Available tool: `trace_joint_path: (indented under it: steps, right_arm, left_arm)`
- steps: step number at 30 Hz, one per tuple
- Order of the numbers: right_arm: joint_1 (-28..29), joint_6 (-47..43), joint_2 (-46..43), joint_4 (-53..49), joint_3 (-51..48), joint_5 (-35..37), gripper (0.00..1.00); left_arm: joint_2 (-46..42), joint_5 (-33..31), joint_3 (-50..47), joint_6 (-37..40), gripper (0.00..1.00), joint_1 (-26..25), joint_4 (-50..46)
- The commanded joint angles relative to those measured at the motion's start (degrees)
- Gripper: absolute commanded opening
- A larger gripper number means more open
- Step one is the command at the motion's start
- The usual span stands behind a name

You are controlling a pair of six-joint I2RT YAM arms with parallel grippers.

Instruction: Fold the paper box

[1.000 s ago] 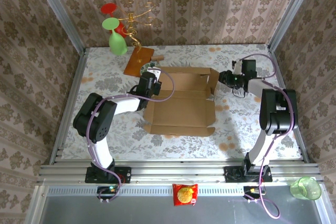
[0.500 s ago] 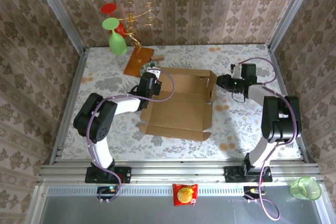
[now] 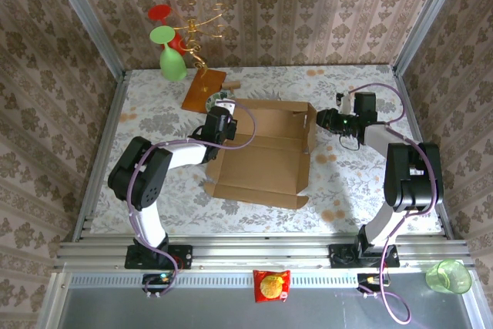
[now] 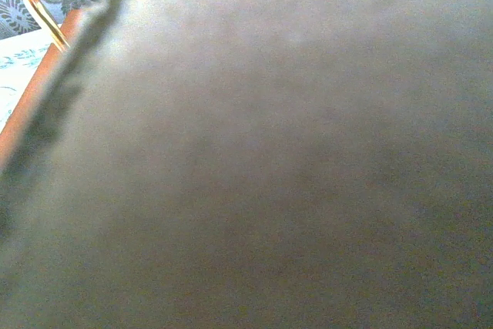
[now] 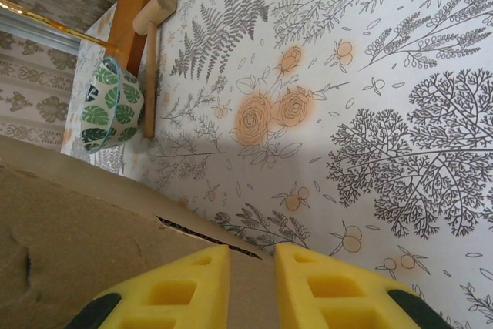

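The paper box (image 3: pixel 262 161) lies centred on the table (image 3: pixel 154 117), your left hand (image 3: pixel 223 114) clenched at its 10 o'clock edge, probably bracing it; whether your right hand (image 5: pixel 253 260) grasps the 3 o'clock edge, I cannot tell.

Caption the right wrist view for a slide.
Right pincer at the box edge; leaf-print bowl and mallet beyond on floral table.

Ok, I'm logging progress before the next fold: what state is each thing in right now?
Plain brown cardboard paper box: partly folded, open on top, right flap raised.
Left gripper: shut, at the box's left side.
Right gripper: jaws narrow at the right flap, grip unclear.
Green plastic goblet: hanging upside down on the gold wire stand.
Green plastic cup: upright.
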Motion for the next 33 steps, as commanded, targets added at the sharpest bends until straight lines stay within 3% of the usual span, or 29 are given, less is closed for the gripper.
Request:
trace_joint_path:
  steps: [1, 7, 13, 21, 33]
  right_arm:
    - [-1.0, 3.3, -2.0, 3.0, -2.1, -5.2, 0.22]
    - [-2.3, 2.4, -0.1, -1.1, 0.2, -8.5, 0.19]
    - [-1.8, 6.1, 1.2, 0.9, 0.3, -8.5, 0.20]
    - [-1.8, 9.6, 5.5, -5.1, 10.2, -7.4, 0.22]
    - [-2.7, 9.6, 7.8, -14.6, 19.0, -5.6, 0.22]
  left_arm:
    - [-0.4, -0.9, 0.7, -0.6, 0.00, -0.6, -1.4]
    - [0.1, -0.4, 1.2, -1.5, 0.00, -0.6, -2.1]
    - [0.7, 0.4, 3.1, -4.4, 0.00, -0.6, -3.9]
    - [2.0, 4.9, 14.6, -9.8, 0.00, -0.6, -17.2]
    - [1.6, 6.6, 19.3, -12.0, 0.00, 0.6, -25.2]
